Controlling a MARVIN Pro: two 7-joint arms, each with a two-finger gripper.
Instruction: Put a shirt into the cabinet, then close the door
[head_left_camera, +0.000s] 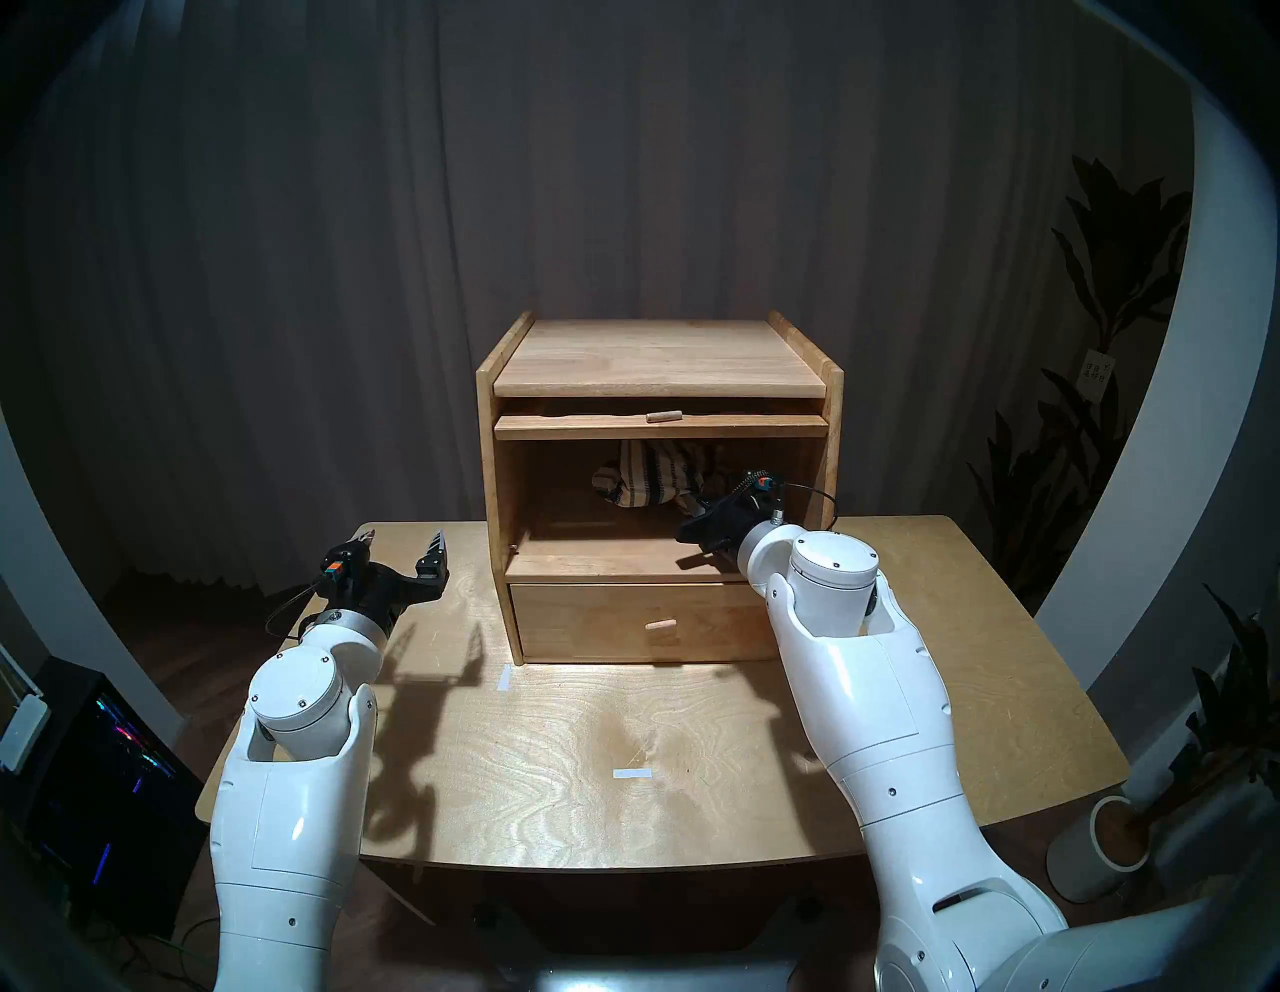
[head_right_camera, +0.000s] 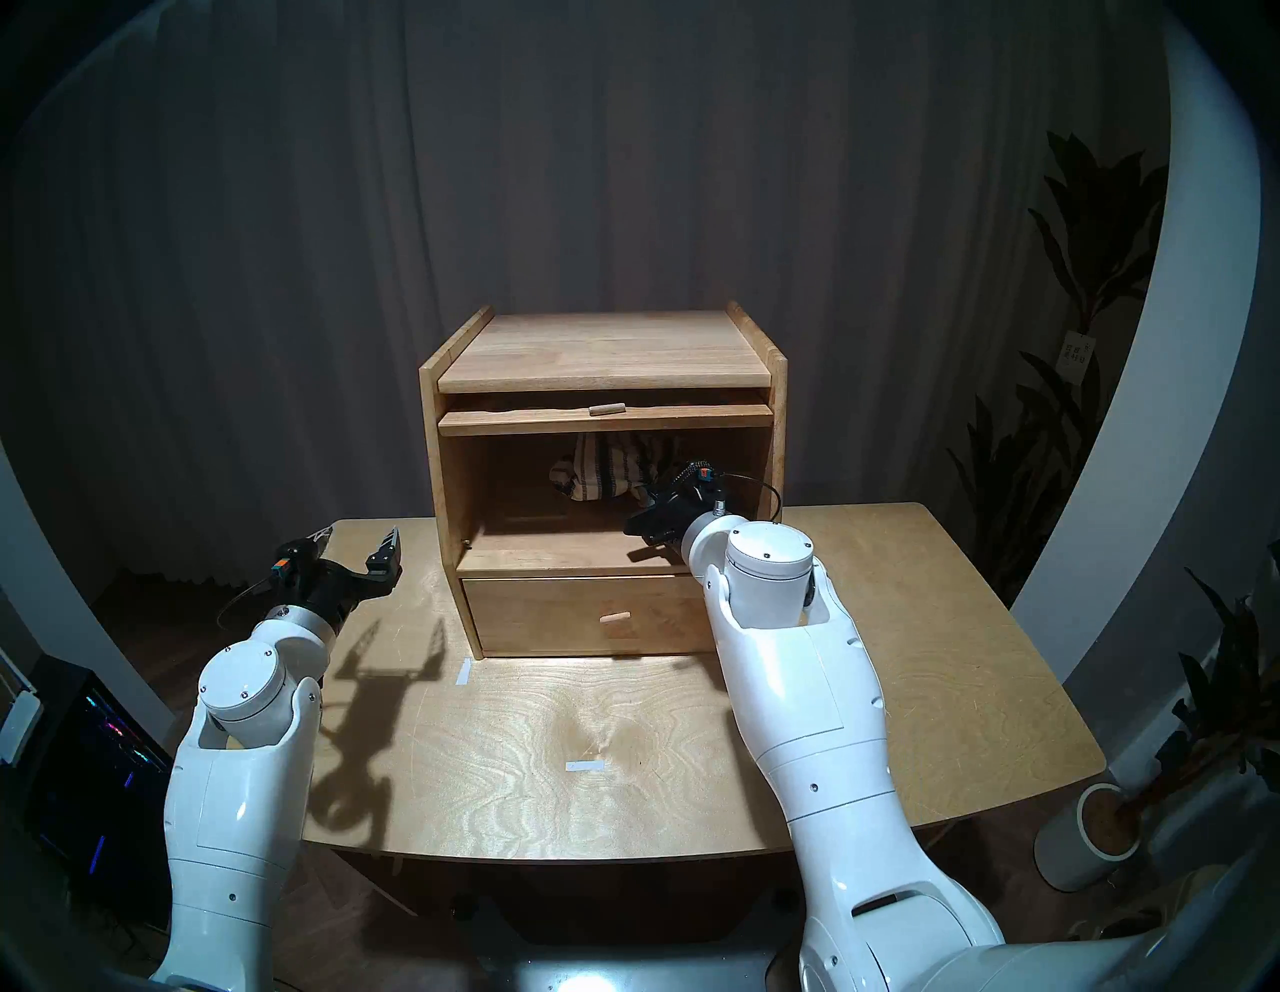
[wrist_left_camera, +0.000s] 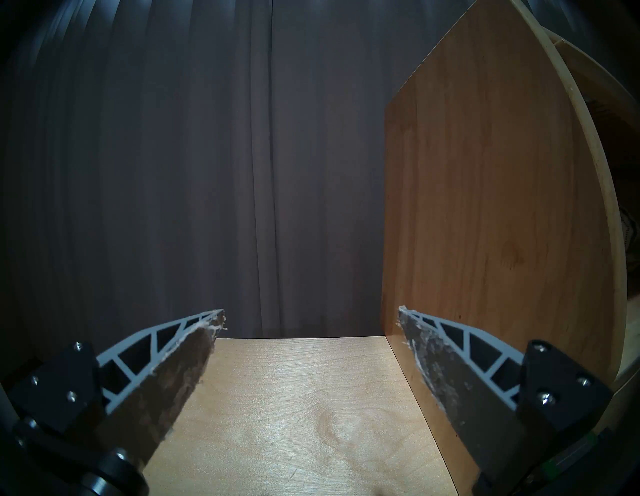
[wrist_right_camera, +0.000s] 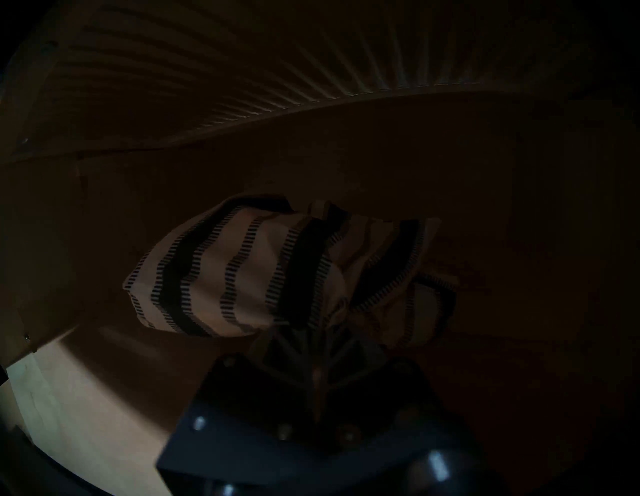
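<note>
Shirt (wrist_right_camera: 249, 273) inside cabinet (head_left_camera: 661, 360), touching tips of right jaws, pressed together.

Matt wood cabinet (head_left_camera: 658, 360); woven-cloth shirt (wrist_right_camera: 242, 273)

right pincer (wrist_right_camera: 320, 341) tips buried in shirt (wrist_right_camera: 242, 277) folds, cabinet (head_left_camera: 661, 360) interior murky

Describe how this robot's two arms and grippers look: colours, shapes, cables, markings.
Both arms have glossy white rounded shells with small dark screws. The left gripper and right gripper have black bodies; the left's grey lattice-ribbed fingers carry worn dark pads. A thin black cable loops at each wrist by an orange-blue connector.
</note>
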